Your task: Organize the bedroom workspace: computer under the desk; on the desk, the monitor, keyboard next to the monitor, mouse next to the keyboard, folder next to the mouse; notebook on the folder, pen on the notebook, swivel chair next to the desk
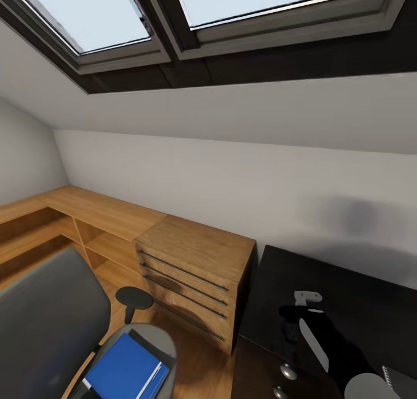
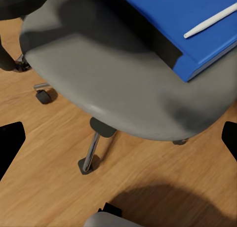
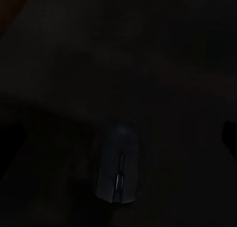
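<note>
1. Sloped white walls and two skylights [image 1: 110,17] formed the room I saw from the head camera, with wooden shelving [image 1: 52,225] along the left wall.
2. Beside the shelving stood a light wooden chest of drawers [image 1: 194,271], just left of the desk [image 1: 370,312], whose glossy black top filled the lower right.
3. At lower left I saw the swivel chair [image 1: 40,324], its grey seat over wooden floor [image 2: 44,187].
4. On the seat lay the folder [image 1: 124,370], bright blue, with the pen [image 2: 210,20] resting on its cover.
5. My right arm [image 1: 324,341] reached over the desk; a spiral-bound notebook corner [image 1: 399,381] showed near it.
6. Below the right gripper, the mouse [image 3: 117,163] sat on the dark top.
7. I could not tell the right gripper's jaw state; the left fingertips [image 2: 11,143] stood wide apart, holding nothing.
</note>
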Available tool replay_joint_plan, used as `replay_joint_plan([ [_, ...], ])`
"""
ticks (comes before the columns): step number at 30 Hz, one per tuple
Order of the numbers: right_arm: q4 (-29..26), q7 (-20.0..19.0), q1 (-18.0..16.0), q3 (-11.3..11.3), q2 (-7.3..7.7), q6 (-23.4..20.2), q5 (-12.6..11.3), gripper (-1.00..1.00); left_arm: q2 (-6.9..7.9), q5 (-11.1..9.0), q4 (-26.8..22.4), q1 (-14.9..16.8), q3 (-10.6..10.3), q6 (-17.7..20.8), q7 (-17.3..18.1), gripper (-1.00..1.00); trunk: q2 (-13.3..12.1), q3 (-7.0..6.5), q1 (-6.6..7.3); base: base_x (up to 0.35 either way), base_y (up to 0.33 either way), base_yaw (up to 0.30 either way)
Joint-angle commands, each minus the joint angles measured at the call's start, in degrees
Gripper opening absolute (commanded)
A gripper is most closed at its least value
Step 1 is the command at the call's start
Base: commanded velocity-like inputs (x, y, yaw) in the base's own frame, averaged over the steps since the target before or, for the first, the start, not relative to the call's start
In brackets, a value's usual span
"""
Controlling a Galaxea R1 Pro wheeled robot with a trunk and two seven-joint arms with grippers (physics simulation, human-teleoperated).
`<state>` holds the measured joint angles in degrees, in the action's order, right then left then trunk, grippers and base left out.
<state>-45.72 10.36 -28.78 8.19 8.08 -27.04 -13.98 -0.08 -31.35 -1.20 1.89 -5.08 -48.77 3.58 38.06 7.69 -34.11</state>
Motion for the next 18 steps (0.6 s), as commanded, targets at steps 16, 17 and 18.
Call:
replay_joint_plan([
  [16, 1.5, 0.5, 0.0, 0.2, 1.16, -0.3, -0.8, 1.00, -0.01, -0.6, 0.1, 0.0, -0.4, -0.2, 0.3, 1.00, 6.5, 2.98, -3.54, 0.000, 0.000, 0.000],
  [17, 1.7, 0.5, 0.0, 0.2, 1.18, -0.3, -0.8, 1.00, -0.01, -0.6, 0.1, 0.0, -0.4, -0.2, 0.3, 1.00, 6.9, 3.16, -3.76, 0.000, 0.000, 0.000],
  [18, 1.9, 0.5, 0.0, 0.2, 1.21, -0.3, -0.8, 1.00, -0.01, -0.6, 0.1, 0.0, -0.4, -0.2, 0.3, 1.00, 7.3, 3.34, -3.98, 0.000, 0.000, 0.000],
])
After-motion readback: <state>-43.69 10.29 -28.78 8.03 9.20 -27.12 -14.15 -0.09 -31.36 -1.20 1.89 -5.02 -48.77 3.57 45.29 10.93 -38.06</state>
